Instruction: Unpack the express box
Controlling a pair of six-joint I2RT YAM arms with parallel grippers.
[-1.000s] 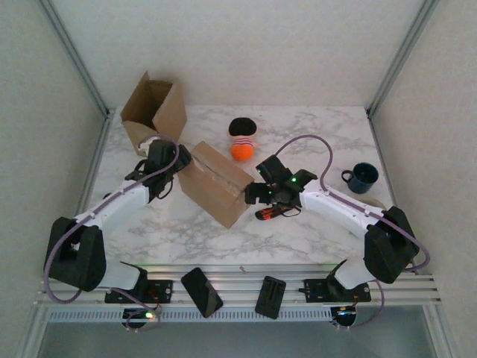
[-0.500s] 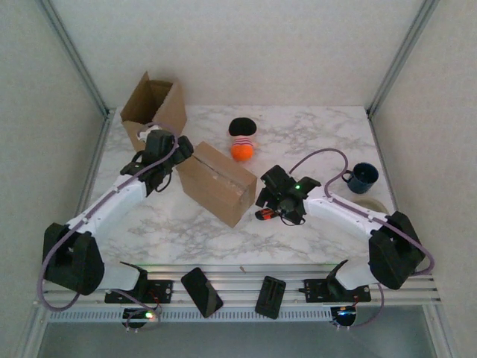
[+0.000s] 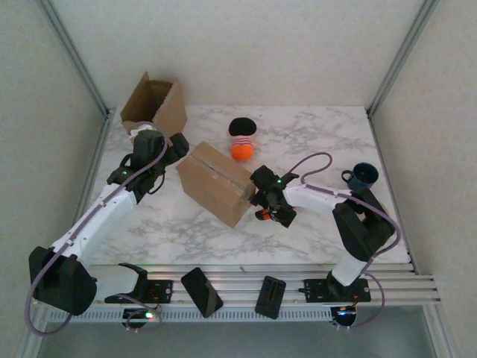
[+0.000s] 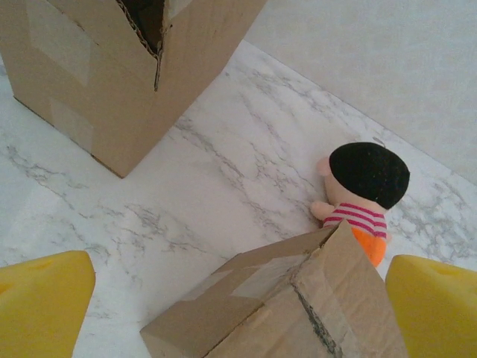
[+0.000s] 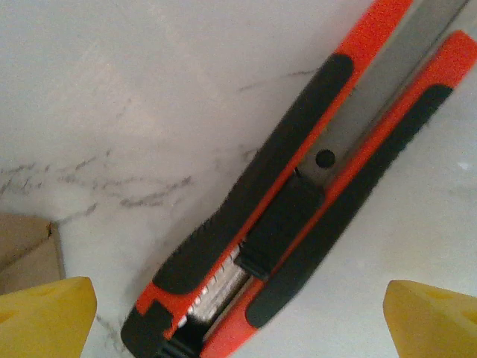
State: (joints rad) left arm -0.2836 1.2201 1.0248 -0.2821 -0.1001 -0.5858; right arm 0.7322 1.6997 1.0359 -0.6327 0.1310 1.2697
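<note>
Two grippers are recorded with jaws spread wide. The left gripper is held at the left end of the taped express box, which lies at the middle of the tabletop. The right gripper is positioned over an orange utility knife beside the box.

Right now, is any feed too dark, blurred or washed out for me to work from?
Top external: dim and greyish but evenly lit, shadows faint, the taped cardboard box readable. Left wrist: bright and sharp on the box and the plush doll. Right wrist: so close that the orange utility knife looks slightly soft, and the marble tabletop near washed out.
</note>
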